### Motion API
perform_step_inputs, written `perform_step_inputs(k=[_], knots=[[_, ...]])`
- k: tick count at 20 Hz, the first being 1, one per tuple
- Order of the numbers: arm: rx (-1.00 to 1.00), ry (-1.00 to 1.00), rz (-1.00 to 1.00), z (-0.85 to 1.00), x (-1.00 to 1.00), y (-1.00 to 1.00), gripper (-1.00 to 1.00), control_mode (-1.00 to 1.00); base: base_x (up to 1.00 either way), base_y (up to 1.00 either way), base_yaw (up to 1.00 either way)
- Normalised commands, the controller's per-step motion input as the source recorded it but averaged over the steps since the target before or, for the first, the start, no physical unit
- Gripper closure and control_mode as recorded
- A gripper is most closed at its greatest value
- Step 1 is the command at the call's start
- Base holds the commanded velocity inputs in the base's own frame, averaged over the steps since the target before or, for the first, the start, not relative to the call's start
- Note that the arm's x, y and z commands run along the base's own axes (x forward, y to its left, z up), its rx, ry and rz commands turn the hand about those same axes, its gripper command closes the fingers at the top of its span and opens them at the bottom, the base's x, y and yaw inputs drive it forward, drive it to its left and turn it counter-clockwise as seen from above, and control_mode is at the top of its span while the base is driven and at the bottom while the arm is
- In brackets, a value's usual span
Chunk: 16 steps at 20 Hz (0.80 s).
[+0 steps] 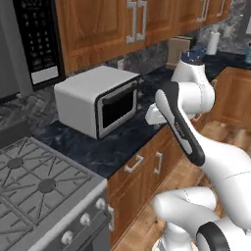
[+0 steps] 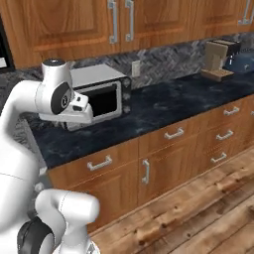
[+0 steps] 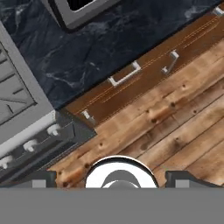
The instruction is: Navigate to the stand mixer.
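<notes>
No grey stand mixer with a white-ringed dial can be made out for certain. A small bluish-grey rounded appliance (image 2: 240,59) stands at the far right of the dark counter (image 2: 163,106), beside a wooden block (image 2: 216,58); it is too small and cut off to identify. My gripper (image 3: 111,178) looks down at the floor in front of the cabinets. Its two dark fingertips (image 3: 43,178) are far apart with nothing between them, so it is open. My hand (image 2: 79,106) hangs in front of the white oven.
A white boxy oven (image 1: 95,100) with a dark glass door sits on the counter. A grey stove (image 1: 39,191) lies to its left. Wooden drawers and doors (image 2: 149,168) run under the counter, over plank flooring (image 2: 198,213). A paper towel roll (image 1: 213,42) stands far right.
</notes>
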Motion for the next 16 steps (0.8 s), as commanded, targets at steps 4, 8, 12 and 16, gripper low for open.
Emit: perform_step_inputs(k=[4, 8, 12, 16], knots=[[0.0, 0.0, 0.0, 0.0, 0.0, 0.0, -1.0, 1.0, 0.06, -0.55, -0.93], [0.0, 0.0, 0.0, 0.0, 0.0, 0.0, -1.0, 1.0, 0.05, -0.49, -0.94], [0.0, 0.0, 0.0, 0.0, 0.0, 0.0, -1.0, 1.0, 0.04, -0.47, -0.94], [0.0, 0.0, 0.0, 0.0, 0.0, 0.0, -1.0, 1.0, 0.07, -0.47, -0.94]])
